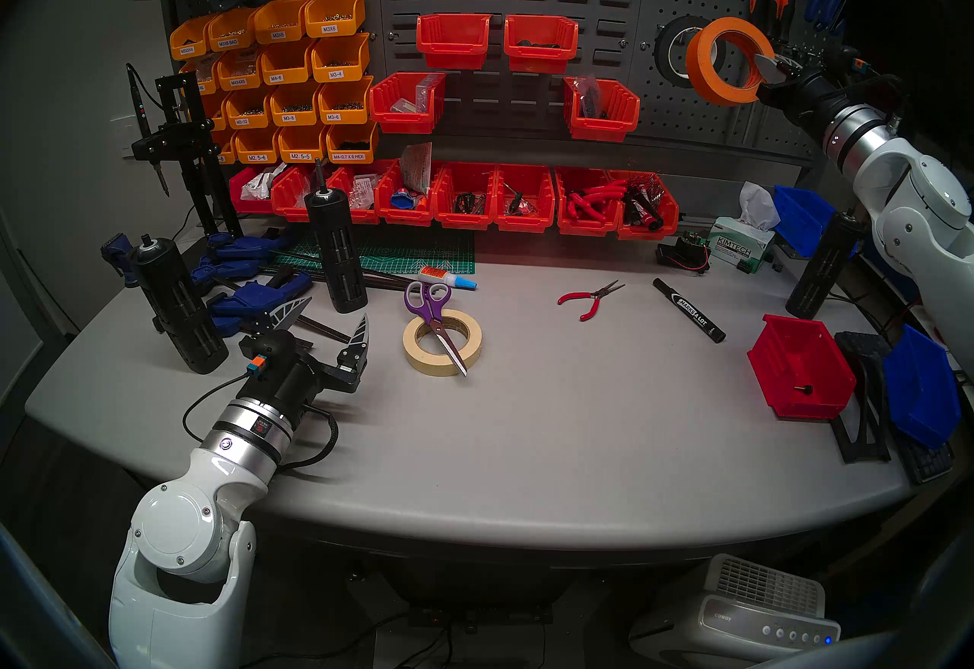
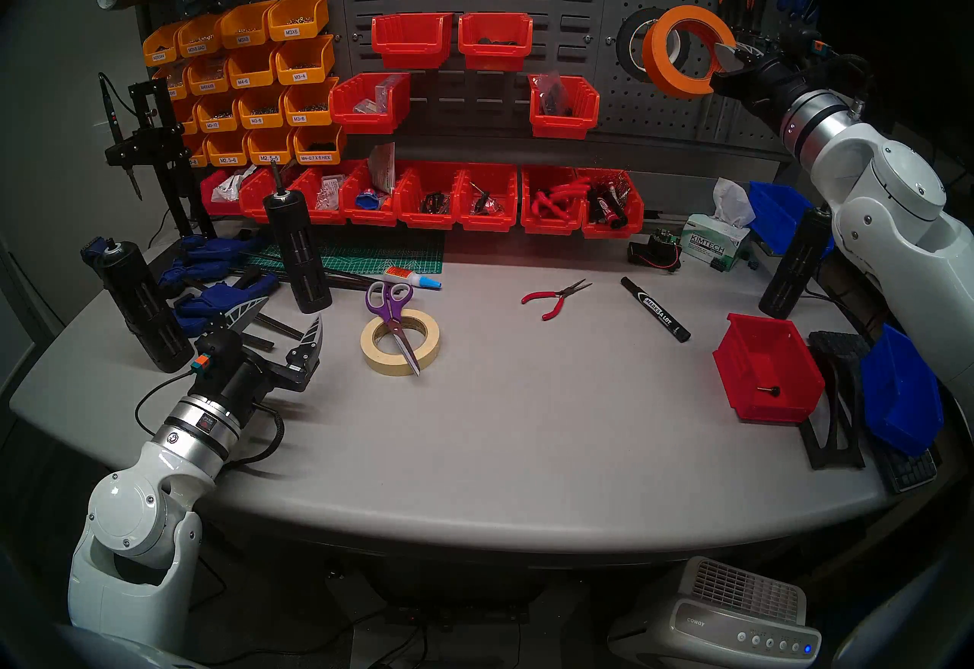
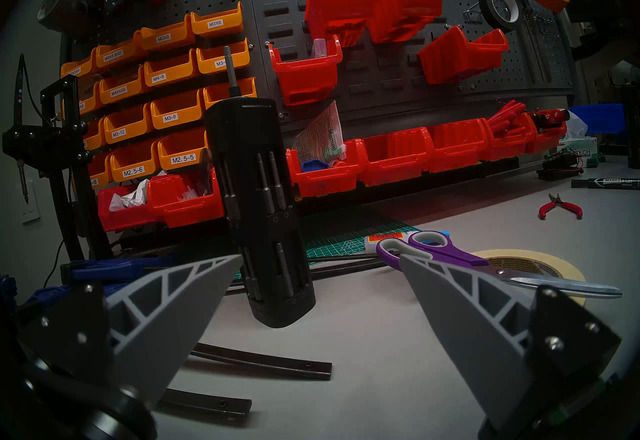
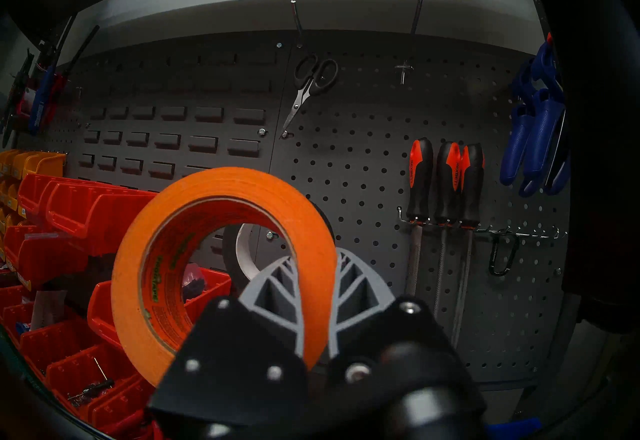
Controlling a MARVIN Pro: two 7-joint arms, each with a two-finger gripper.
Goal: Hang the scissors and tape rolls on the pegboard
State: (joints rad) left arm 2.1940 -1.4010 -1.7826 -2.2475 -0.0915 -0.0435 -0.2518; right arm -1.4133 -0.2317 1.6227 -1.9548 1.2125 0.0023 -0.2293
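My right gripper is shut on the rim of the orange tape roll. It holds the roll upright in the air, close in front of the pegboard. Just behind it, the black tape roll hangs on the board. The beige tape roll lies flat on the table. The purple-handled scissors rest across it, blades toward me. My left gripper is open and empty, low over the table left of them.
Black bit holders stand by my left gripper, beside blue clamps. Red pliers, a black marker and a red bin lie to the right. Files and black-handled scissors hang on the pegboard.
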